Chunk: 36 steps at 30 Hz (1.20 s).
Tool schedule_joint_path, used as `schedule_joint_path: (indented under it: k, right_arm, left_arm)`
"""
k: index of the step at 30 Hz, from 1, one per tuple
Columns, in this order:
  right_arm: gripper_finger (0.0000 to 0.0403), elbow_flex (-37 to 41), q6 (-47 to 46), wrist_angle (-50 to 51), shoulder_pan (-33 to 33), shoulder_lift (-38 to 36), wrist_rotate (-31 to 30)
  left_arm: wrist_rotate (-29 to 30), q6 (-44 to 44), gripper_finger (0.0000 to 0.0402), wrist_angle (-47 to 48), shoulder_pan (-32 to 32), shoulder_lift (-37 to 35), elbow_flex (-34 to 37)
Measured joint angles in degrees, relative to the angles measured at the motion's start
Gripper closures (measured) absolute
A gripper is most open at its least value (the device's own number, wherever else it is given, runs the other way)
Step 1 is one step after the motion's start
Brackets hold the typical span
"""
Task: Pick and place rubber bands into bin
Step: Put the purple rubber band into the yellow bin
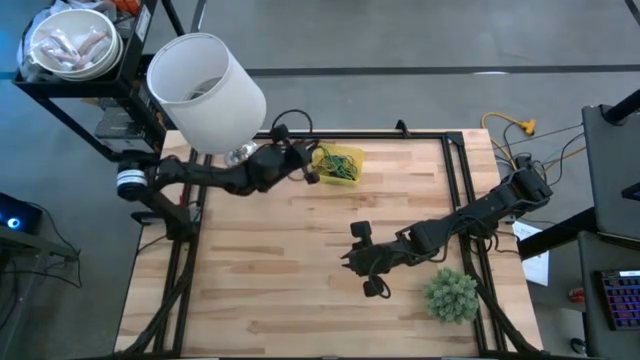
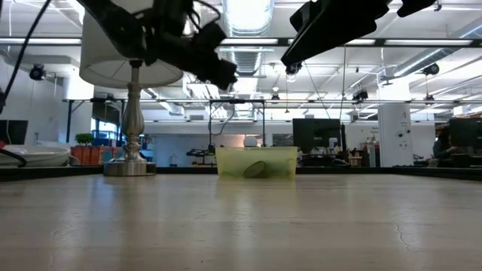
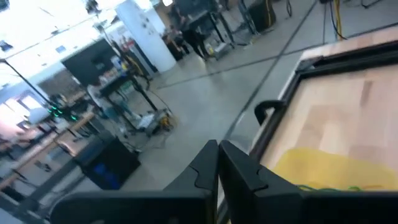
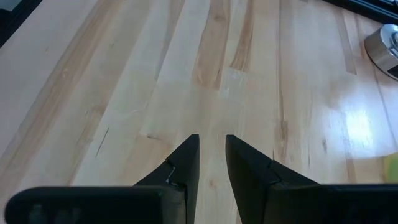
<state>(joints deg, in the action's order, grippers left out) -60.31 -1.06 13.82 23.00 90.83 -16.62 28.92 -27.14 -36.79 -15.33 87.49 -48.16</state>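
Observation:
The yellow translucent bin sits at the table's far edge, near the middle, resting flat on the wood. Green and black rubber bands lie tangled inside it, and a green one shows in the left wrist view. My left gripper is shut and hovers just left of the bin, raised above it. Nothing shows between its fingers. My right gripper hangs over bare wood near the table's middle, pointing left, its fingers a narrow gap apart, with nothing between them.
A lamp with a big white shade and a metal base stands at the far left corner, close behind my left arm. A green spiky ball lies near the right near corner. Black rails border the tabletop.

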Motion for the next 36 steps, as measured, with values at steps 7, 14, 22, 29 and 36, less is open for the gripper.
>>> schedule_joint_path:
  k: [7,14,22,29,36]
  right_arm:
    - [0.033,0.04,0.15,0.69,0.0,0.02,0.04]
    - [0.033,0.04,-0.04,0.97,0.0,0.01,0.1]
    - [0.033,0.33,-0.04,1.0,0.0,0.02,0.09]
    - [0.033,0.35,-0.04,0.99,0.0,0.02,0.09]
    - [0.033,0.35,-0.31,0.97,0.0,0.02,0.07]
  left_arm:
    - [-3.81,2.87,0.0402,0.28,-3.06,9.13,-4.66]
    - [-4.3,2.84,0.0402,0.56,-3.06,17.58,-9.96]
    - [-4.54,2.87,0.0402,6.65,-3.48,19.97,-12.86]
    - [-4.66,5.52,0.0402,8.23,-3.6,18.85,-12.81]
    - [-7.51,7.11,0.0383,10.44,-3.96,18.53,-12.77]
